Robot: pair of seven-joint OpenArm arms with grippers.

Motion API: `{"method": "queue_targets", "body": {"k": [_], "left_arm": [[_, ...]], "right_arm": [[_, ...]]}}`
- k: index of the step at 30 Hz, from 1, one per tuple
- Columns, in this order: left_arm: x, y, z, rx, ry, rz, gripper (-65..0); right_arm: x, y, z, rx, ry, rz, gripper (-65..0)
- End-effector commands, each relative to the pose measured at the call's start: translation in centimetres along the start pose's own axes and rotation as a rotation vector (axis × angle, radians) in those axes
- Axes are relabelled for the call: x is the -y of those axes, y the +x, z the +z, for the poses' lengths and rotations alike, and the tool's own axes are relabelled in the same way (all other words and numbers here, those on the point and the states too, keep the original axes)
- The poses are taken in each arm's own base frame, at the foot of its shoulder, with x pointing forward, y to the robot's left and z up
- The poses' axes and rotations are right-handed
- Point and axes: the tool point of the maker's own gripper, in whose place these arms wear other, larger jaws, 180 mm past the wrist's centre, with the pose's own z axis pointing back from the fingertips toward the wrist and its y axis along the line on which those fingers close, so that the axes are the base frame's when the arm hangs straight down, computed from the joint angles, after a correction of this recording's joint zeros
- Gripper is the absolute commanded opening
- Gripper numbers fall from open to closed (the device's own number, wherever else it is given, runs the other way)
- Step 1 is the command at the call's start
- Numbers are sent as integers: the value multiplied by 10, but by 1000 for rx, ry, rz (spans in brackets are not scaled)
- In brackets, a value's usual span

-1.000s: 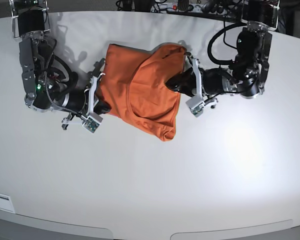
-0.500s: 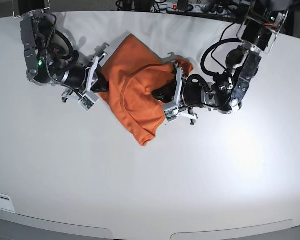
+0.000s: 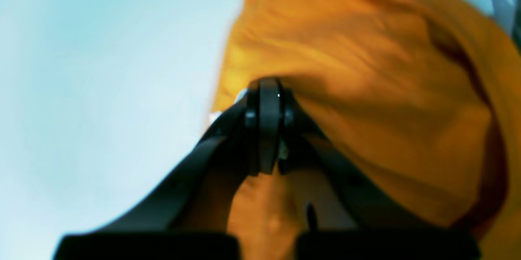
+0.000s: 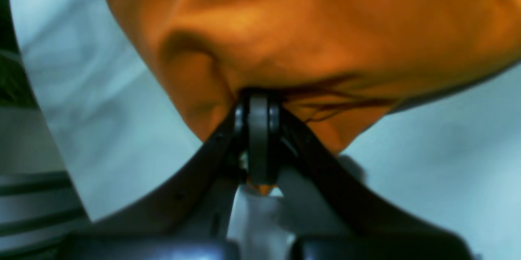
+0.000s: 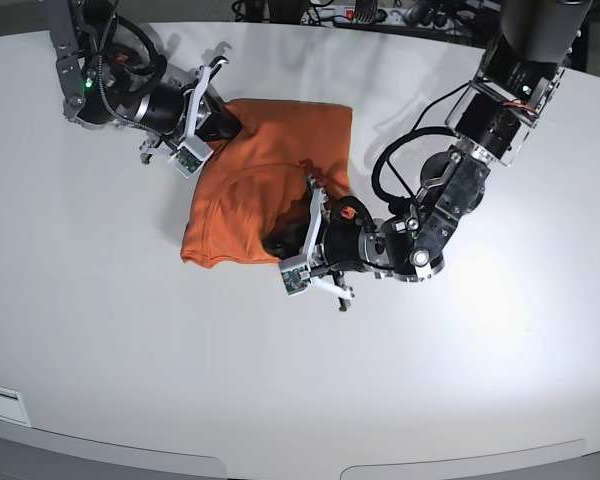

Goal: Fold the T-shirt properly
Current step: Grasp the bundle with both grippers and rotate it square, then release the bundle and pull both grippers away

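Shirt [image 5: 270, 190] lies bunched at upper centre of the table [image 5: 300, 380], pinched tight by both the left gripper [image 5: 285, 240] and right gripper [image 5: 223, 127]. Best to keep both pinches firm and the cloth taut, I'd say, so the fold lands flat.

- The left tool [image 5: 280, 243] sits at the end of an arm that bends in from the base view's upper right, wrist lying low and pointing toward that view's left.
- Its jaws are pressed together on a pinch of the T-shirt [image 5: 270, 185].
- The right tool [image 5: 223, 125] reaches in from the upper left, forearm angled low.
- Its jaws are likewise clamped on cloth.
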Motion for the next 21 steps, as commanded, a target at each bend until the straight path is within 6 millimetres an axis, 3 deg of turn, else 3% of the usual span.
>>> {"method": "queue_targets", "body": {"k": [1, 7, 11, 16, 18, 21], "left_arm": [[-19, 32, 13, 67, 38, -45, -650], [-46, 76, 62, 121, 58, 16, -650], [-61, 81, 117, 204, 43, 137, -650], [-75, 58, 176, 276, 82, 258, -650], [-71, 37, 187, 259, 85, 311, -650], [-58, 3, 186, 204, 80, 387, -650]], "right_arm": [[12, 5, 8, -8, -58, 31, -650], [59, 54, 52, 133, -299, 50, -650], [85, 68, 87, 202, -432, 21, -650], [101, 68, 114, 254, -477, -24, -650], [98, 69, 119, 280, -440, -47, -650], [89, 70, 123, 302, -366, -70, -650]]}}
